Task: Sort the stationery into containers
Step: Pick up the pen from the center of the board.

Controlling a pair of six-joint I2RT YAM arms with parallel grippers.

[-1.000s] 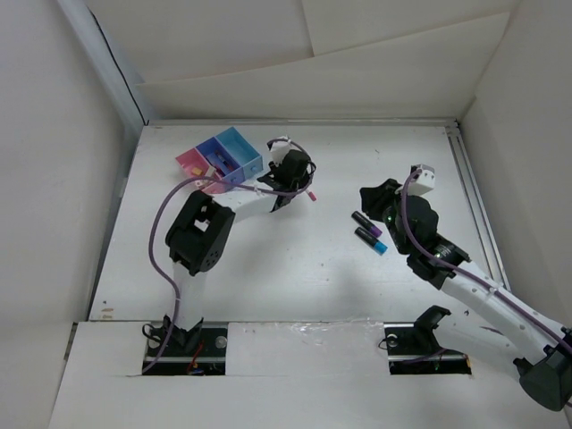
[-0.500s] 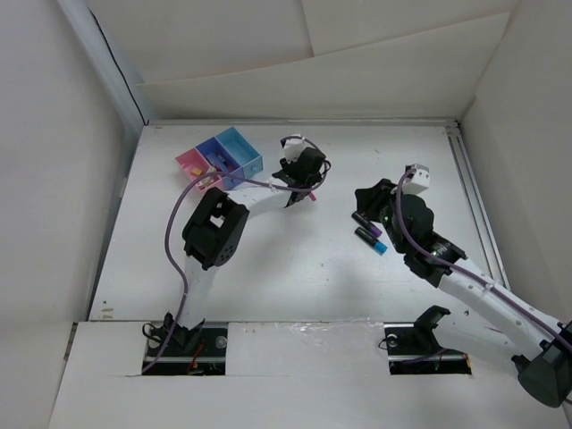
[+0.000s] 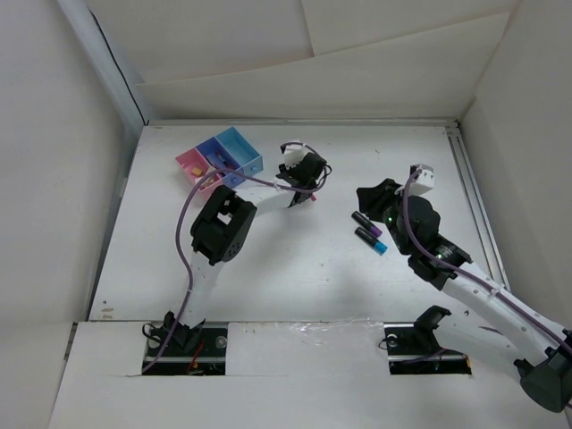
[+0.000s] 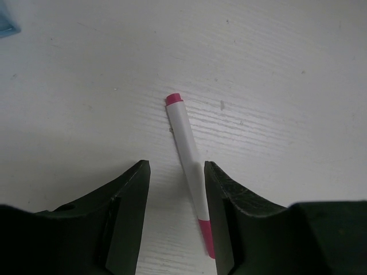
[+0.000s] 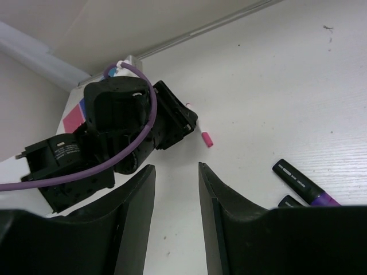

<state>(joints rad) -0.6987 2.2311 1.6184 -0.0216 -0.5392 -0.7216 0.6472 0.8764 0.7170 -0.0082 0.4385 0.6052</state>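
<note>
The right gripper (image 5: 176, 171) hung with fingers spread, two markers (image 5: 304, 183) near it. Farther out, the left gripper (image 4: 176, 172), fingers released, straddled a white pen (image 4: 188, 149) lying on the table (image 4: 287, 86). Its long axis ran away from them, leaning slightly left, one pink end farthest.

White table (image 3: 304, 268) enclosed by plain white walls (image 3: 402, 71)

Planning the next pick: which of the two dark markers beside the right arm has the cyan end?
The cyan-tipped marker is the one closer to the robot; the purple-tipped marker lies just beyond it.
</note>
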